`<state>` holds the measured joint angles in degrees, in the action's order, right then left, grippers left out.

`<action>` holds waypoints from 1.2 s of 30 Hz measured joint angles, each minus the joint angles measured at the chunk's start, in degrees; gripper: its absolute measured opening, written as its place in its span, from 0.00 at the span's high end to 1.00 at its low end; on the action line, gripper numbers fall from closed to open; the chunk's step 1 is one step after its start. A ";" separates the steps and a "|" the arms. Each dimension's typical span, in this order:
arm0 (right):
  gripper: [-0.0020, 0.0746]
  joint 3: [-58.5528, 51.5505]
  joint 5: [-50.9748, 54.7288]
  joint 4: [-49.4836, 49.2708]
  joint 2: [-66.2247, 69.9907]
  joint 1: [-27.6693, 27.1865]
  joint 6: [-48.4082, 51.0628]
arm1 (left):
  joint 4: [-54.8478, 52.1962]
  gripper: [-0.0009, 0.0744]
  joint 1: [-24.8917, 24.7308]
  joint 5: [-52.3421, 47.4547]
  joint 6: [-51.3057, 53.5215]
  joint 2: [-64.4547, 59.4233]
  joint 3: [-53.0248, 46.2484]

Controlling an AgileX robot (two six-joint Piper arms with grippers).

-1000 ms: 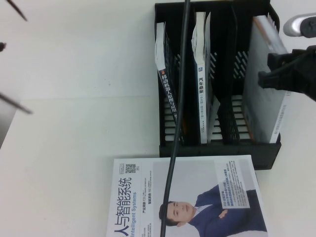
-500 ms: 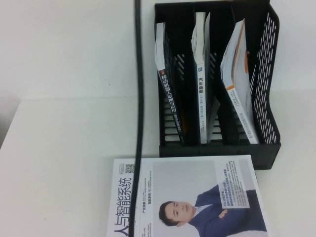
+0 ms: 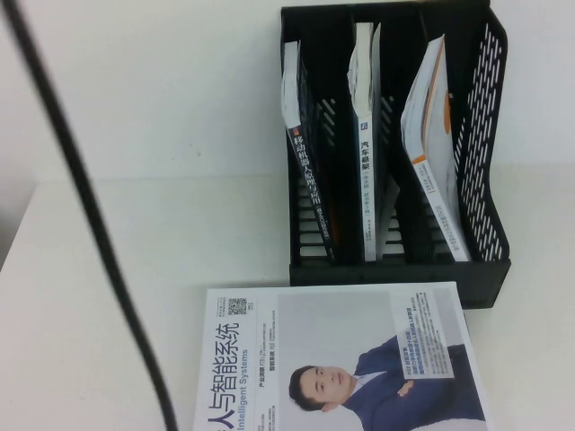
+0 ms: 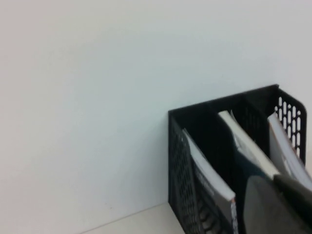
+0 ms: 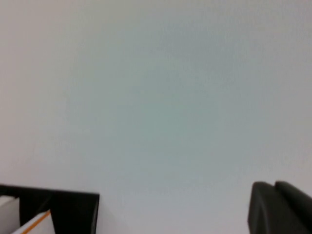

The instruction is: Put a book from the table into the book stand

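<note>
On the stand's (image 3: 490,135) right slot the orange-edged book (image 3: 429,135) now leans unheld; right pincer (image 5: 280,209) has pulled clear, left pincer (image 4: 275,207) near; both grippers shut, empty; task looks done.

A black stand (image 3: 490,171) is sitting on the table (image 3: 108,296), holding three books: one (image 3: 301,153) leaning in the left slot, one (image 3: 366,135) upright in the middle, one (image 3: 429,135) tilting in the right. A magazine (image 3: 341,359) is lying flat just before it. A black cable (image 3: 85,215) is crossing the left side.

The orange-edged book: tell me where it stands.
In the high view, the orange-edged book leans in the book stand's rightmost compartment, right of the blue-spined book.
</note>
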<state>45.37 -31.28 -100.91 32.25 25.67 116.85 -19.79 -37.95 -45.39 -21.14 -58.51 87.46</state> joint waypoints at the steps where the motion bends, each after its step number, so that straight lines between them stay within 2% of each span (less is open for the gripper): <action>1: 0.97 -1.90 0.21 -0.10 -1.37 0.00 -0.16 | -0.15 0.99 -0.01 2.66 -0.13 2.12 -4.16; 8: 0.98 -19.72 7.22 -0.50 -10.72 0.00 -7.79 | -0.68 0.99 -0.01 19.05 -0.69 12.45 -26.85; 14: 0.98 -29.62 16.67 -0.50 -13.05 0.00 -12.45 | -1.81 0.99 -0.01 22.69 -2.93 14.98 -35.44; 20: 0.98 -34.02 18.48 -0.50 -13.05 0.00 -14.74 | -2.23 0.99 -0.01 23.01 -3.06 14.98 -39.38; 36: 0.98 -34.40 18.48 -0.50 -13.05 0.00 -14.86 | -2.63 0.99 -0.01 23.01 -3.06 14.98 -39.51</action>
<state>10.97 -12.80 -101.41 19.20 25.67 102.00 -22.42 -37.96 -22.38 -24.20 -43.53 47.95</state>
